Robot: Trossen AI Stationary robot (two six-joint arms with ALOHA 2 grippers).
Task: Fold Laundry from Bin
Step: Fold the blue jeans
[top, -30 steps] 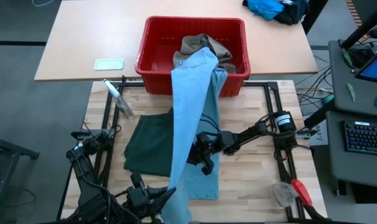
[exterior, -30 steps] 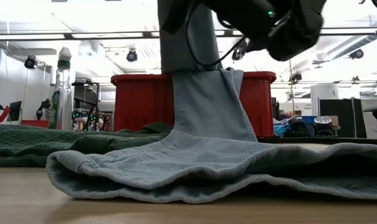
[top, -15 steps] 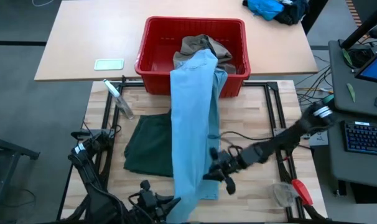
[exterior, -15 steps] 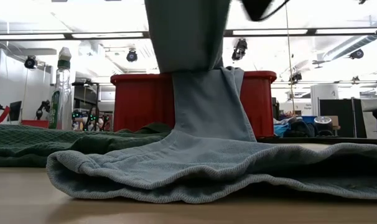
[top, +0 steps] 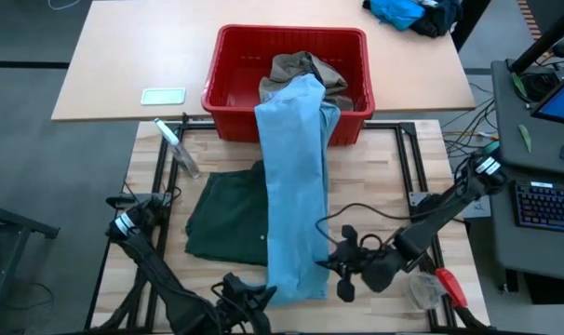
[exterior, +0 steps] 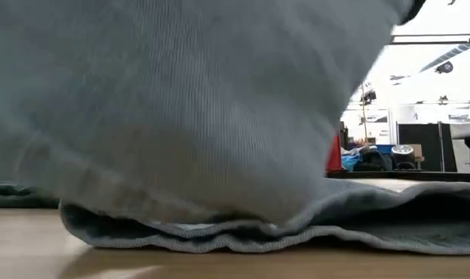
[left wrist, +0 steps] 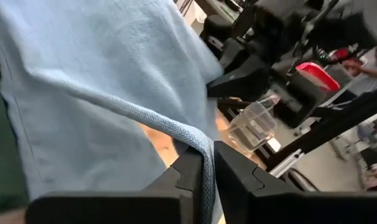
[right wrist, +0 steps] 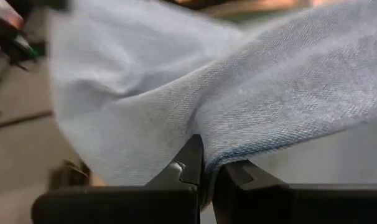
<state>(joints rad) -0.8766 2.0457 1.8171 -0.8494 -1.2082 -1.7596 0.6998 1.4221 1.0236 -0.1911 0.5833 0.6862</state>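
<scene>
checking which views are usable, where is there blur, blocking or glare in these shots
Low view: the light blue trousers hang close to the lens, soft and filling most of the picture, with bright ceiling light at the upper right. Left wrist view: background smeared, the pinched hem between the left gripper sharper. Right wrist view: denim weave crisp at the right gripper, edges blurred. High view: evenly lit, clear.

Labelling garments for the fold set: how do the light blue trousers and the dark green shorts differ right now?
The light blue trousers run long from the red bin across the table; the dark green shorts lie wholly on the table. The trousers overlap the shorts' edge. Both grippers pinch the trousers; neither touches the shorts. Both are soft cloth.
</scene>
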